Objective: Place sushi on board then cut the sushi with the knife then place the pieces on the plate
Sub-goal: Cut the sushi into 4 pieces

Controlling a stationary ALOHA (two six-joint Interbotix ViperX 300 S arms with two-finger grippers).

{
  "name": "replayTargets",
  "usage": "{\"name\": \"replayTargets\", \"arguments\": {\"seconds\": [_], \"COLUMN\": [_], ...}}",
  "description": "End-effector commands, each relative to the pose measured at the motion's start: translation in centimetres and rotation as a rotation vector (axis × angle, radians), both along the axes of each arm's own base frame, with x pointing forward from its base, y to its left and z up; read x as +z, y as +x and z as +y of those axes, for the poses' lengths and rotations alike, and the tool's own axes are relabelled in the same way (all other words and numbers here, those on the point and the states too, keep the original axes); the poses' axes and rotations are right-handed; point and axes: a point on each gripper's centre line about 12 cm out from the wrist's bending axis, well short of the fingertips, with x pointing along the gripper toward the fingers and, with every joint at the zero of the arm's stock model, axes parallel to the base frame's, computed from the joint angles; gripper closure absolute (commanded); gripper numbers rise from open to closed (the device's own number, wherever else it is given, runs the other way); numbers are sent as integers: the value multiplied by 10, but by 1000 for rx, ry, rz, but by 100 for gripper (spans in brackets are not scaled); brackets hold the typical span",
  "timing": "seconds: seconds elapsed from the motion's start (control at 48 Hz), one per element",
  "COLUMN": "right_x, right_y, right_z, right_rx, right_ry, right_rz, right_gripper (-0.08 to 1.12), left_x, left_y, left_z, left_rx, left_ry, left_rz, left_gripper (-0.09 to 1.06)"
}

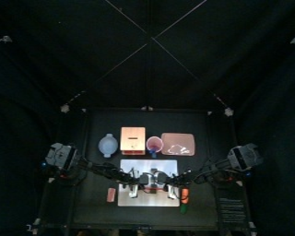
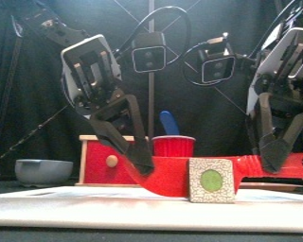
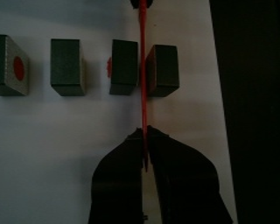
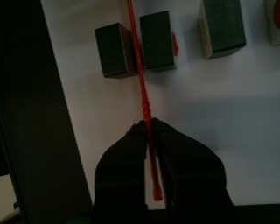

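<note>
Though near board (image 3: 60,131) edge, knife (image 3: 143,96) between pieces (image 3: 122,66)

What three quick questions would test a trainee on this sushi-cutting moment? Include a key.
1. True or false: the left gripper holds the red knife while the right gripper is empty.
2. Fill in: the left wrist view shows ___ sushi pieces on the white board.
3. Where is the blue knife? A) on the white board B) in the red cup C) in the right gripper
Key: 1 false, both grippers hold it; 2 four; 3 B.
</note>
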Motion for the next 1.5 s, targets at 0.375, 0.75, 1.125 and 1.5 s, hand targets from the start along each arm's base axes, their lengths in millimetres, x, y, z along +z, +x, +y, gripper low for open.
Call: {"name": "replayTargets", "arguments": {"seconds": [0.375,0.75,1.125,1.5], "right_x": [17,49,75,95], "right_y": [3,1,-8,-72], "right_z": [14,8,4,-26], "right_rx": [14,42,59,-4], "right_ry": [37,22,20,46], "right_rz": [-40,-141,-220,-161], "right_gripper": [71,71,71,71], "left_x": [17,49,73,104], "left_y": [2,4,-1,-8], "left_z": [-17,-16,-10,11], "left_rx": [-7,-13,-21,-24], "left_ry": [-42,-50,-42,8], "left_rz": [-39,-146,-222,-335], "left_gripper": [55,54,36,29]}}
